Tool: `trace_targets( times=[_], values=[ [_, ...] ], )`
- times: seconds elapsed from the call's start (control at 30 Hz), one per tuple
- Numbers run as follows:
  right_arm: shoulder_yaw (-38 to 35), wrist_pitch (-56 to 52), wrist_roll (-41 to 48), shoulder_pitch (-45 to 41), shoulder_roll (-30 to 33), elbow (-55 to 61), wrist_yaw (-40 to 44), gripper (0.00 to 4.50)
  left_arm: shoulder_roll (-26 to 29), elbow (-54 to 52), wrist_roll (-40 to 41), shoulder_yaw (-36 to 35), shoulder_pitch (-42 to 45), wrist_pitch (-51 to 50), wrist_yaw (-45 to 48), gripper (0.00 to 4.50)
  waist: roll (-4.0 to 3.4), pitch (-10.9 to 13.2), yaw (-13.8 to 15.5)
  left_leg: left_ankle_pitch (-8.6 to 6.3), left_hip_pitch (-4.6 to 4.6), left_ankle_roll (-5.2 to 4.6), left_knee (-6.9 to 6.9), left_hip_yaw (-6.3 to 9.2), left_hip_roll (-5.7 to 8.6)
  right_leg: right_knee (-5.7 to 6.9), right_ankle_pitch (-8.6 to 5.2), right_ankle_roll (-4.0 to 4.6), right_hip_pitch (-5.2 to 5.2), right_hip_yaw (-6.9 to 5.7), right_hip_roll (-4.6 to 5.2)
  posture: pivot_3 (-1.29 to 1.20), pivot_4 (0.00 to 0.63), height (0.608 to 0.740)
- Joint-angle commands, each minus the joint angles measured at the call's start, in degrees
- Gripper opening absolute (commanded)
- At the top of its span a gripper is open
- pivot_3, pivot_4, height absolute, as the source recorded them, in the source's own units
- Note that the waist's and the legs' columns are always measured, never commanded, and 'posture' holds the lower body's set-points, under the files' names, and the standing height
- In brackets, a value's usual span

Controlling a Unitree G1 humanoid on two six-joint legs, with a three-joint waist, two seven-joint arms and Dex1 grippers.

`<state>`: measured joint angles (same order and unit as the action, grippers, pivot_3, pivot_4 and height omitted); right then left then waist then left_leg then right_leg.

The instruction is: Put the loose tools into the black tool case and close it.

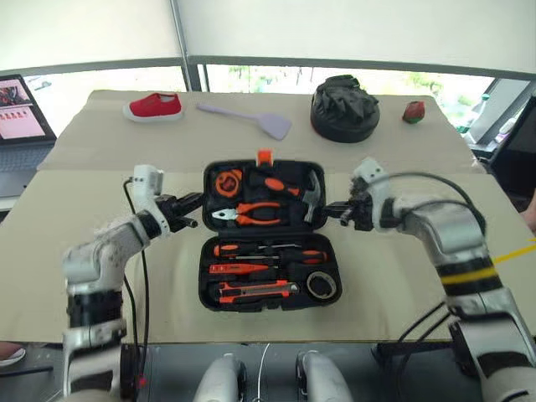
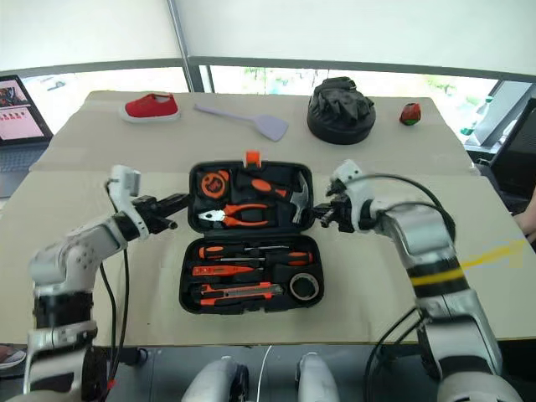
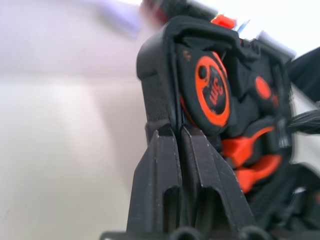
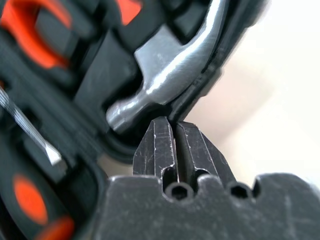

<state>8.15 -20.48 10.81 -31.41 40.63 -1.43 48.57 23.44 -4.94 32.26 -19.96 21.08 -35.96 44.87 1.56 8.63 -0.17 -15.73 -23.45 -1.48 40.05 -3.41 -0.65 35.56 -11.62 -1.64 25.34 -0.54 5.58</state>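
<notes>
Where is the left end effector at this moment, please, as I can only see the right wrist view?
Observer: The left end effector is at the opposite, left edge of the black tool case, fingers shut, right beside the tape measure.
Operator: Thank you. Are the loose tools in the case?
Observer: Yes. The screwdrivers, utility knife and tape roll all lie in recesses in the near half.
Operator: And where is the latch?
Observer: The orange latch sticks out from the far edge of the open lid half.
</notes>
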Motion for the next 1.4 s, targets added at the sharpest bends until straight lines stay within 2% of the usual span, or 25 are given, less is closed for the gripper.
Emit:
trace_targets(
  times=[0.03,0.17,0.23,0.27,0.33,0.4,0.47,0.5,0.53,0.63,0.7,0.8,0.83,0.97,1.0,1.1,1.13,1.23,1.4],
  values=[
    [-2.01,32.16,-9.92,7.31,4.15,-3.74,-2.88,0.00,2.75,-8.28,-0.82,-1.41,-6.50,12.92,6.13,0.01,0.00,0.00,-0.04,-0.02,0.06,-0.03,-0.09,-0.04,-0.01,-0.16,0.00,-0.02,-0.07,0.02,0.00,0.00,0.150,0.740],
    [-0.67,52.00,-16.84,10.86,3.84,-13.18,-8.91,0.00,5.96,-7.48,-10.13,3.89,-17.05,30.55,13.03,0.01,0.00,0.00,-0.33,-0.05,0.28,-0.09,-0.17,-0.15,-0.07,-0.49,0.01,-0.03,-0.31,0.07,-0.03,0.00,0.150,0.740],
    [-0.18,59.97,-19.52,12.11,4.17,-17.86,-11.16,0.00,6.34,-6.22,-12.35,4.90,-21.01,38.92,15.09,0.01,-0.02,-0.01,-0.49,-0.31,0.60,-0.53,-0.18,-0.21,-0.07,-0.63,0.00,-0.01,-0.56,0.12,-0.02,0.00,0.150,0.740],
    [0.23,62.99,-20.98,12.88,4.53,-19.87,-12.05,0.77,6.87,-5.66,-12.72,5.17,-22.99,40.86,15.74,0.36,-0.03,-0.01,-0.44,-0.39,0.95,-0.67,-0.21,-0.23,-0.10,-0.66,-0.02,0.00,-0.94,0.14,-0.02,0.00,0.150,0.740],
    [0.51,68.71,-23.89,15.49,5.49,-23.18,-14.14,1.40,7.81,-4.54,-14.07,5.02,-28.48,45.86,17.04,1.13,-0.02,-0.01,-0.31,-0.45,1.43,-0.75,-0.26,-0.25,-0.13,-0.70,-0.18,0.19,-1.40,0.13,0.01,0.00,0.150,0.740],
    [-0.21,71.02,-25.41,16.86,6.19,-25.05,-16.17,1.98,8.30,-3.88,-13.80,3.92,-31.83,47.09,16.20,1.78,-0.01,-0.01,-0.47,-0.46,1.39,-0.76,-0.26,-0.35,-0.15,-0.61,-0.27,0.34,-1.25,0.25,0.02,0.00,0.150,0.740],
    [-1.45,70.91,-24.63,17.64,7.32,-25.77,-16.72,2.75,9.09,-1.90,-14.34,1.96,-32.60,47.73,13.88,2.60,-0.01,-0.01,-0.53,-0.45,1.43,-0.77,-0.25,-0.45,-0.21,-0.53,-0.17,0.14,-1.20,0.41,-0.06,0.00,0.150,0.740],
    [-1.80,70.78,-24.36,17.92,7.81,-25.93,-16.91,2.94,9.33,-1.12,-14.43,1.28,-32.69,48.20,13.11,2.82,0.01,-0.01,-0.40,-0.44,1.44,-0.76,-0.24,-0.43,-0.23,-0.52,-0.13,0.08,-1.21,0.42,-0.11,0.00,0.150,0.740],
    [-2.59,68.23,-21.45,18.96,8.73,-25.79,-15.11,3.36,10.04,0.43,-14.37,0.19,-32.44,47.41,11.89,3.31,0.01,-0.02,-0.30,-0.42,1.45,-0.72,-0.21,-0.37,-0.28,-0.53,-0.12,0.07,-1.24,0.40,-0.17,0.00,0.150,0.740],
    [-3.95,59.22,-11.61,23.09,10.97,-23.20,-7.28,3.36,11.79,3.28,-12.89,-1.20,-31.85,45.74,11.13,3.31,0.00,-0.02,0.15,-0.41,1.56,-0.72,-0.22,-0.36,-0.29,-0.51,-0.13,0.09,-1.32,0.40,-0.17,0.00,0.150,0.740],
    [-4.45,54.60,-5.44,26.43,12.42,-19.04,-1.93,2.82,12.41,4.12,-12.21,-0.80,-30.68,44.34,11.11,3.40,0.01,-0.03,0.28,-0.46,1.56,-0.80,-0.23,-0.39,-0.27,-0.53,-0.12,0.07,-1.34,0.41,-0.11,0.00,0.150,0.740],
    [-5.41,44.95,5.08,33.88,16.24,-8.28,6.80,1.99,13.49,5.98,-12.72,2.16,-26.33,41.79,12.03,3.40,0.01,-0.03,0.98,-0.51,1.47,-0.89,-0.20,-0.39,-0.21,-0.56,-0.10,0.02,-1.33,0.39,0.02,0.00,0.150,0.740],
    [-5.51,41.61,7.29,36.20,17.68,-3.52,8.40,1.60,13.18,7.10,-12.78,3.43,-23.23,40.31,11.62,2.92,0.02,-0.04,1.15,-0.52,1.47,-0.90,-0.20,-0.36,-0.20,-0.56,-0.09,0.01,-1.34,0.35,0.04,0.00,0.150,0.740],
    [-4.40,27.83,10.84,42.26,21.47,12.70,11.14,0.20,12.68,12.30,-14.20,8.55,-13.27,36.52,12.19,1.65,0.01,-0.07,1.21,-0.52,1.42,-0.89,-0.15,-0.27,-0.23,-0.47,-0.08,0.03,-1.29,0.20,0.03,0.00,0.150,0.740],
    [-3.83,25.01,10.74,42.67,21.46,15.45,10.90,0.01,12.65,13.95,-14.92,9.83,-11.28,36.58,12.69,1.39,0.03,-0.08,0.96,-0.52,1.43,-0.89,-0.14,-0.28,-0.29,-0.49,-0.06,0.05,-1.30,0.20,-0.05,0.00,0.150,0.740],
    [-1.77,19.28,9.77,43.11,20.62,21.50,11.10,0.00,12.13,18.48,-17.15,13.69,-5.89,36.38,13.16,0.22,0.05,-0.10,0.34,-0.52,1.43,-0.88,-0.16,-0.30,-0.30,-0.50,-0.07,0.05,-1.27,0.23,-0.14,0.00,0.150,0.740],
    [-0.78,17.91,9.25,42.32,19.46,23.18,10.48,0.00,11.90,20.29,-17.91,15.46,-3.78,36.16,14.02,0.07,0.06,-0.09,0.34,-0.52,1.41,-0.89,-0.17,-0.30,-0.29,-0.50,-0.07,0.05,-1.23,0.24,-0.16,0.00,0.150,0.740],
    [1.34,13.28,7.91,38.74,15.42,25.92,7.56,0.00,11.85,25.73,-21.41,19.95,1.20,35.55,15.09,0.07,0.08,-0.08,0.52,-0.52,1.32,-0.89,-0.14,-0.29,-0.25,-0.52,-0.07,0.05,-1.19,0.22,-0.23,0.00,0.150,0.740],
    [4.64,10.53,2.73,33.24,10.32,24.25,5.57,0.00,11.19,29.09,-21.75,21.91,3.64,33.98,16.74,0.07,0.12,-0.07,0.75,-0.52,1.20,-0.89,0.00,-0.29,-0.19,-0.51,-0.07,0.01,-1.15,0.21,-0.23,0.00,0.150,0.740]
  ],
)
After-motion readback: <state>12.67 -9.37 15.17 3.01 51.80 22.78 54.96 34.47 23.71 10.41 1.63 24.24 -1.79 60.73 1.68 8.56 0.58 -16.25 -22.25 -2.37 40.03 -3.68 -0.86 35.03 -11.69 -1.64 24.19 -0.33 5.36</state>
